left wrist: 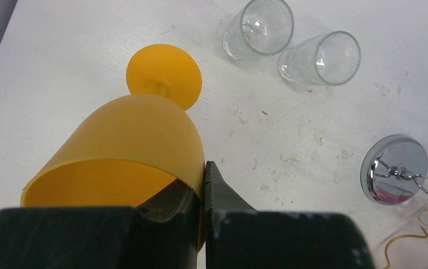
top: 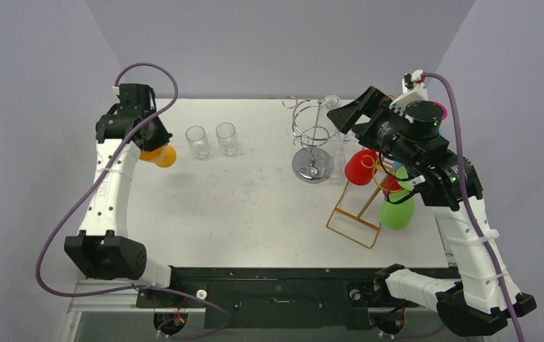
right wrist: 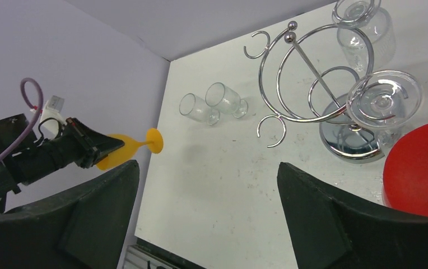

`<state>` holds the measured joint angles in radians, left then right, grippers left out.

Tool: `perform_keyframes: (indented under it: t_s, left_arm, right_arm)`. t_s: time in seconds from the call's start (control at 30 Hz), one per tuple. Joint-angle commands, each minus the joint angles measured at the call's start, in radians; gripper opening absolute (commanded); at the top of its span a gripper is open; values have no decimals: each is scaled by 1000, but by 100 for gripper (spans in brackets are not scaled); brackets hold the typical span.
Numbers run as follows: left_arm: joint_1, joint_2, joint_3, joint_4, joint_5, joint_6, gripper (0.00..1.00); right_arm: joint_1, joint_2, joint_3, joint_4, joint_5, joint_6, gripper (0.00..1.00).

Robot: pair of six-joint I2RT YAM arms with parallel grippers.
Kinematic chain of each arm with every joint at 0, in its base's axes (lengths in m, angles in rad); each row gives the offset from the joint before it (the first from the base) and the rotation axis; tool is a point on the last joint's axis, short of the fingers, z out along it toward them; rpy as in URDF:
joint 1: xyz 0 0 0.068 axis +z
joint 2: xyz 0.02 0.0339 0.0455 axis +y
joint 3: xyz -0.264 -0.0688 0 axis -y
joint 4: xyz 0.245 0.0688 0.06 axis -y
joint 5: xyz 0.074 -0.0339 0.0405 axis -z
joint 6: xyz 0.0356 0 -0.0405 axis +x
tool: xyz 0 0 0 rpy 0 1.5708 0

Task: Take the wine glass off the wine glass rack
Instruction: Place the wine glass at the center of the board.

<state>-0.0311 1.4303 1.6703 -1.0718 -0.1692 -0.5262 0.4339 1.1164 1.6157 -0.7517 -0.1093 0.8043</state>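
Left gripper clamped on orange wine glass, near table edge | right gripper apart, by chrome rack

No text, label, brand, number or sign can be read in any of the three views. The only possible marking is a faint grey trace along the white link of the left arm, on the left side of the worktop, and it is too small and blurred to make out.
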Motion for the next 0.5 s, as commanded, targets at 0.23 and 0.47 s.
perform_keyframes:
  t_s: [0.23, 0.47]
  left_arm:
    - [26, 254, 62, 119, 7, 23, 0]
    - [25, 376, 100, 133, -19, 24, 0]
  right_arm:
    - [6, -5, 31, -11, 19, -50, 89]
    - [6, -7, 32, -21, 19, -57, 89]
